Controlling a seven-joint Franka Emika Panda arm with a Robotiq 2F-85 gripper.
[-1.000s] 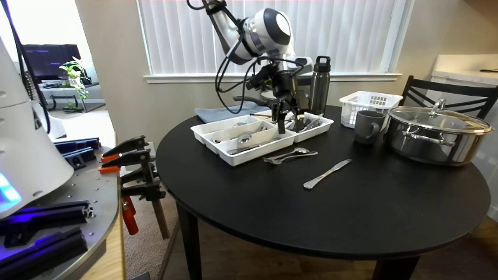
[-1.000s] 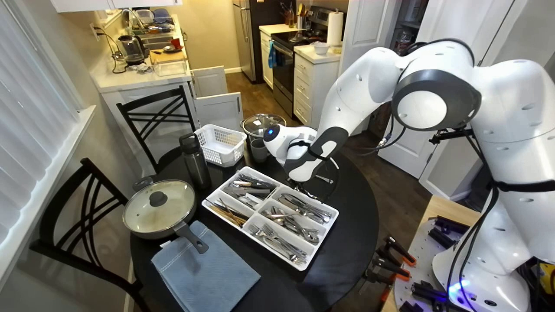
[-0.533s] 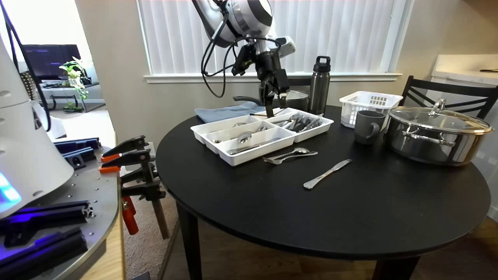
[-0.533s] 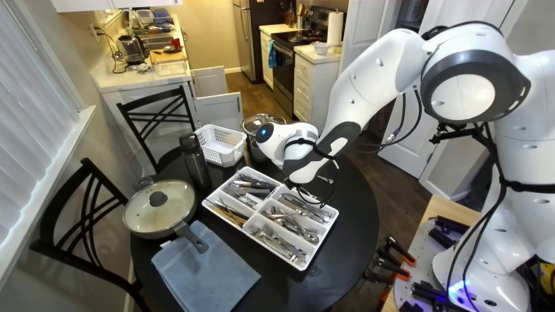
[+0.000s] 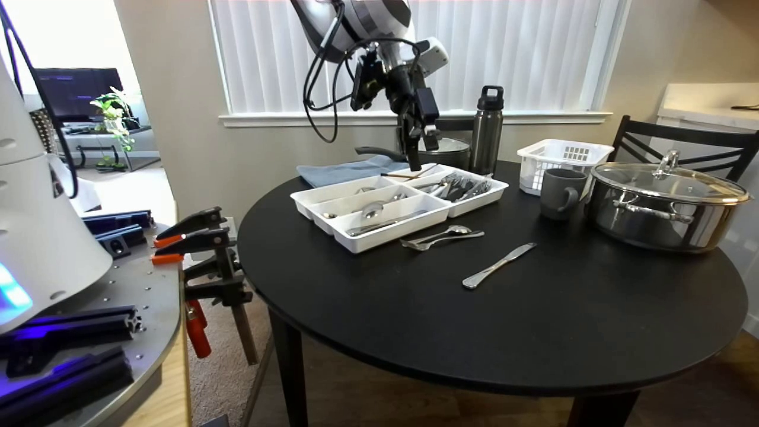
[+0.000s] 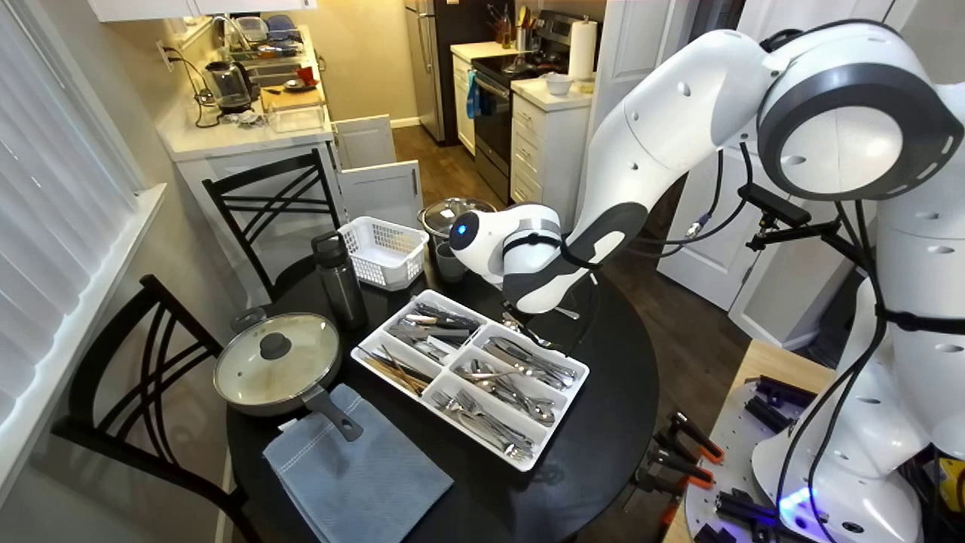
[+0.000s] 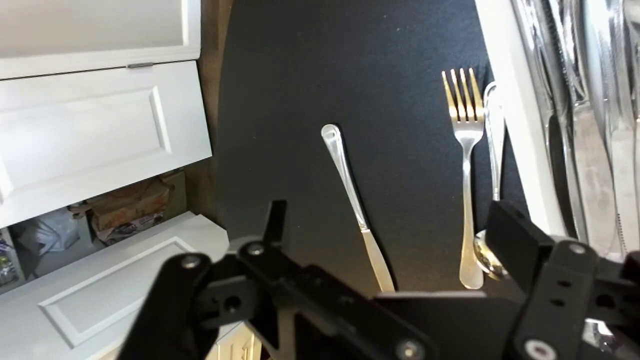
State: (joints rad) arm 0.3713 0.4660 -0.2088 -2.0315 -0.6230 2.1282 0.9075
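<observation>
Hanging in the air near the tray [image 5: 403,229], the gripper [image 7: 388,210] has its fingers [image 7: 517,242] spread wide, with only air between them; in an exterior view the arm [image 6: 648,136] hides most of it. In the wrist view the knife [image 7: 349,185] shows below the gap: it lies alone on the black table [image 5: 504,332]. The fork [image 7: 467,190] and spoon [image 7: 495,130] rest side by side, heads at opposite ends, just beside the tray's outer wall, the spoon nearer to it. Inside the tray, cutlery [image 6: 541,409] fills separate compartments, and sticks [image 6: 402,375] lie in a corner one. Elsewhere on the round top, the mug [image 5: 560,193] stands just beside the lidded pot [image 5: 658,222] and near the white basket [image 5: 532,172]; the bottle [image 5: 487,139] is upright, and near it the lidded pan [image 6: 301,362] has its handle over the folded cloth [image 6: 362,467]. Chairs [image 5: 691,138] stand at the table, and blinds [image 5: 516,53] hang behind. The arm's base stands on a wooden bench [image 6: 780,360], with clamps [image 5: 218,290] at its edge. In the kitchen, a kettle [image 6: 228,89] sits on a counter [image 6: 203,143], and a paper roll [image 6: 582,49] stands near the stove [image 6: 494,132]. White cupboard doors [image 7: 100,120] stand ajar.
</observation>
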